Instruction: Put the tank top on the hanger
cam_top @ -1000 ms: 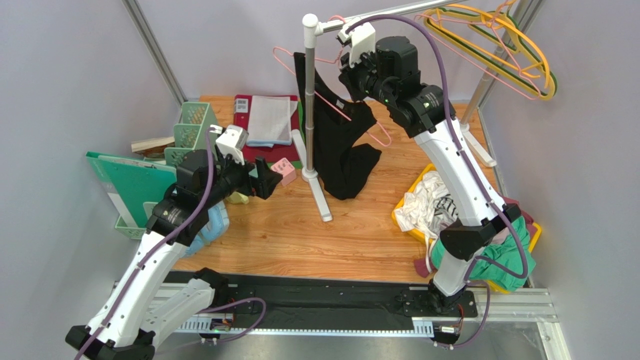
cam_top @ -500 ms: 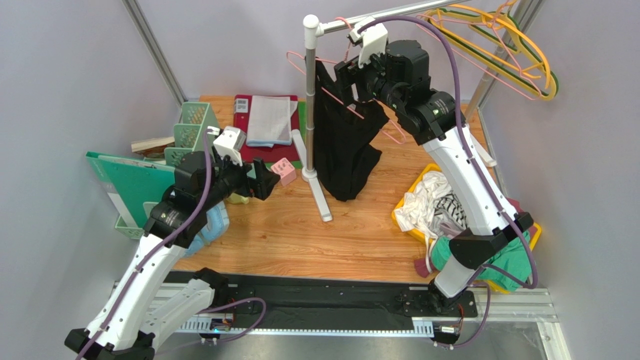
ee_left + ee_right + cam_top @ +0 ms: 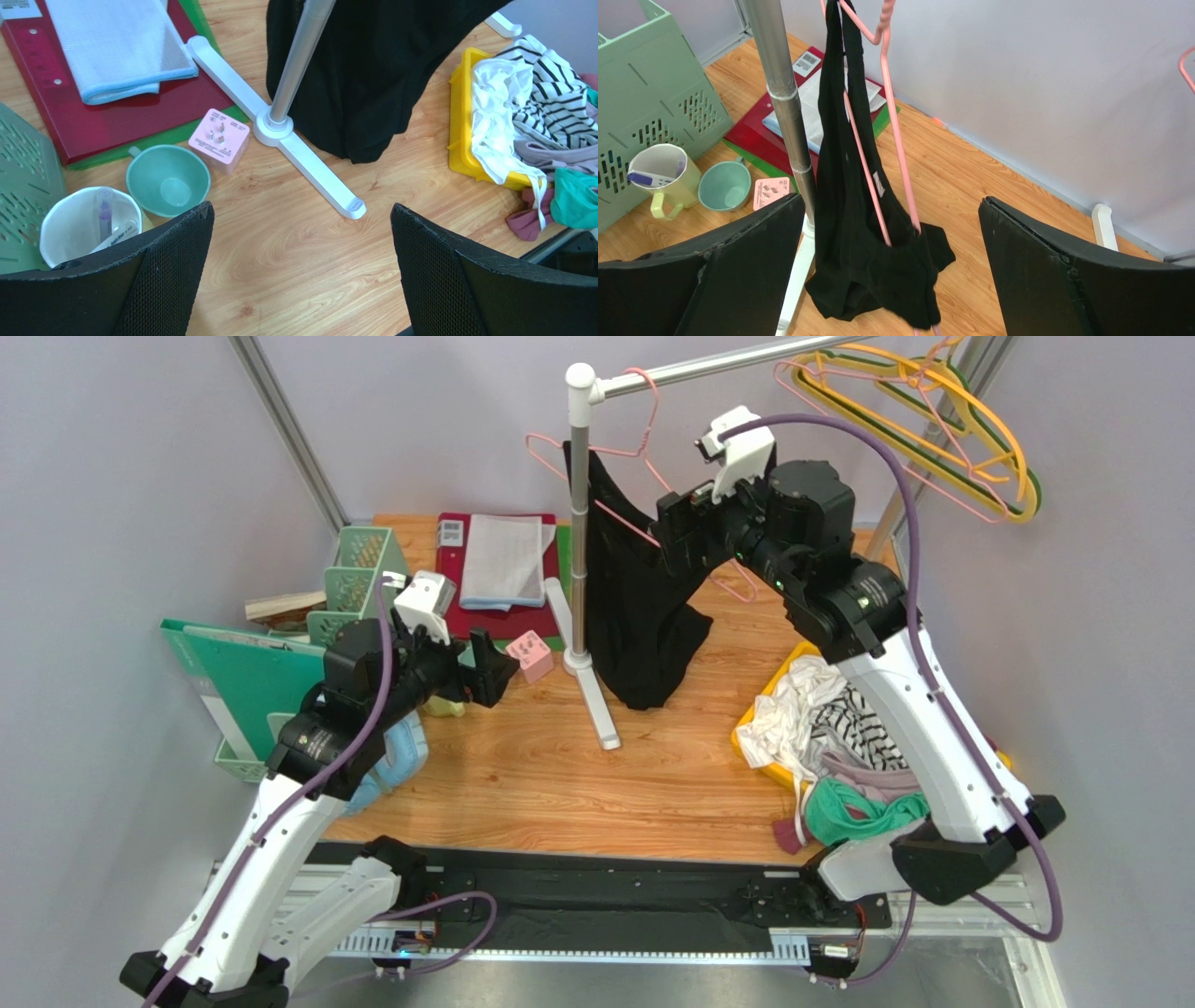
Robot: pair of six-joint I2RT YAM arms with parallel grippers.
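Pulled back from the single hanger [image 3: 898, 140], the right gripper [image 3: 673, 522] is seen spread, like the left gripper [image 3: 302, 231]. One tank top [image 3: 631, 602] is hung near the far edge, the hanger's lower wire being visible.

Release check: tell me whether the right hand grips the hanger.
No, the right hand is open, its fingers spread well clear of the hanger.

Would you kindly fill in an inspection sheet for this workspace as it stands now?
Surface: wooden tabletop, white rack foot on it.
Job's things: plain black tank top hangs on thin pink wire hanger, hooked over grey rail.
Clutter: yellow bin of mixed garments; green basket; teal cup.
Grippers: left pincer open, empty; right pincer open, empty.
Cables: purple cables along both arms, no snag seen.
Surroundings: grey walls; yellow-and-green hangers at rail's end.
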